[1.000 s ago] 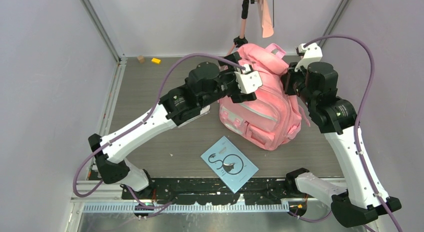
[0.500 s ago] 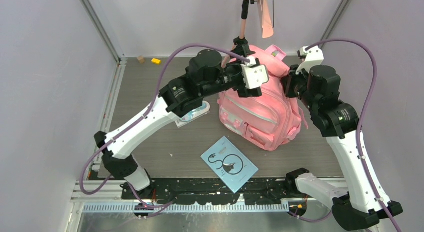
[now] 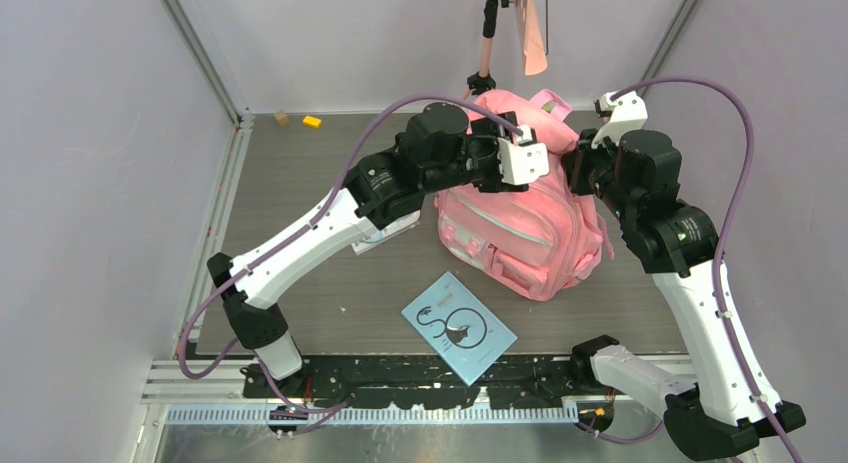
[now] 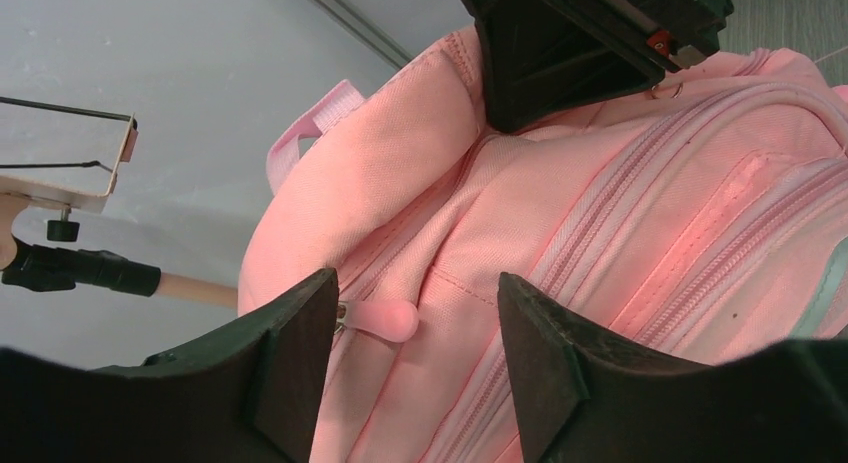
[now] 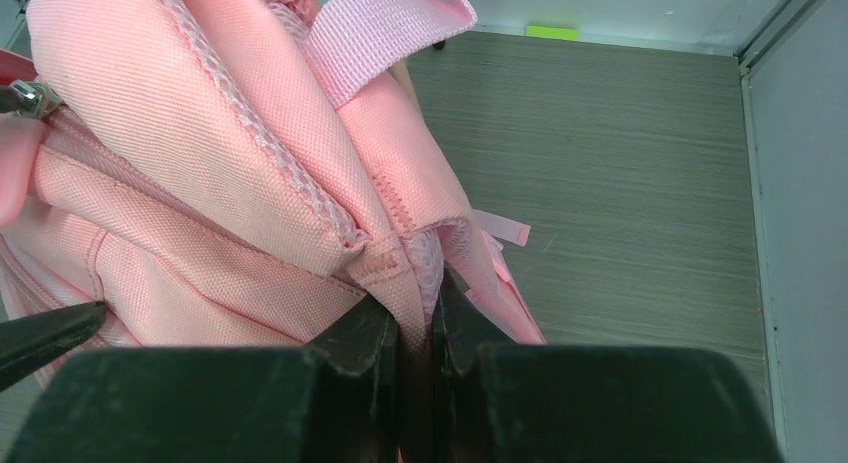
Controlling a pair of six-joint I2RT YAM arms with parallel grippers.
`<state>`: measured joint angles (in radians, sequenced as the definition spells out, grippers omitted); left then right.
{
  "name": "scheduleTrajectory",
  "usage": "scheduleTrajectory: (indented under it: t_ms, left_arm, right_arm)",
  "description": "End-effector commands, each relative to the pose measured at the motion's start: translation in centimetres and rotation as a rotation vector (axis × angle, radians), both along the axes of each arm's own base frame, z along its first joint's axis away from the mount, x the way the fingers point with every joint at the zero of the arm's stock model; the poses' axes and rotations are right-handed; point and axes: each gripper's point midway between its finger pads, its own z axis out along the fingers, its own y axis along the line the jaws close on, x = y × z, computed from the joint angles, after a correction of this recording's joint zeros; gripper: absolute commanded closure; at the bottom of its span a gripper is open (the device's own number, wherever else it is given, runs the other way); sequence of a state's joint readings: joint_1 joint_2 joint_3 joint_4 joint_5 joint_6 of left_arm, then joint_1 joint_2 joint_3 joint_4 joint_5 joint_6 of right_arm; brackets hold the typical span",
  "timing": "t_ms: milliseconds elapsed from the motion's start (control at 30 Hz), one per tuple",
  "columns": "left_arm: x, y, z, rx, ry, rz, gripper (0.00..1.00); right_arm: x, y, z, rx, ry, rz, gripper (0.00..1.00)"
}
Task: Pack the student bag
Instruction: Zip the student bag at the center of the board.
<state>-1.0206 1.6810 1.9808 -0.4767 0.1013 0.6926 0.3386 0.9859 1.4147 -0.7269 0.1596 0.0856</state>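
At the far centre of the table, the student bag (image 3: 525, 218) stands; your left gripper (image 4: 410, 358) has swung right onto its top and is narrowing, jaws apart around the zip pull (image 4: 385, 320), not yet gripping. Right gripper (image 5: 418, 328) stays pinched on the bag's seam, so unzipping comes next

Pink student bag (image 3: 525, 218) upright mid-table, zips shut, front pockets facing near.

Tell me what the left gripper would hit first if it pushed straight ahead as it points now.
Likely the pink zipper pull on the student bag, lying just ahead between the left gripper's open fingers; depth is hard to judge.
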Motion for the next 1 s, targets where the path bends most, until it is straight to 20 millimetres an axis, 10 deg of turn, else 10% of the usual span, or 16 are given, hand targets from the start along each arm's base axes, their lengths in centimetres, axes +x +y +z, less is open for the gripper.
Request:
scheduleTrajectory:
  t_ms: [0, 700, 967]
  left_arm:
    - [0.6, 0.8, 2.8, -0.056, -0.048, 0.024, 0.42]
    - [1.9, 2.3, 5.0, -0.209, 0.074, 0.08, 0.99]
    - [5.6, 5.5, 5.9, -0.476, 0.385, 0.221, 1.0]
  right_arm:
    - [0.3, 0.7, 7.9, 0.151, -0.273, 0.008, 1.0]
    - [0.1, 0.4, 7.8, 0.152, -0.276, -0.006, 1.0]
    - [0.2, 0.1, 7.6, 0.156, -0.275, -0.026, 1.0]
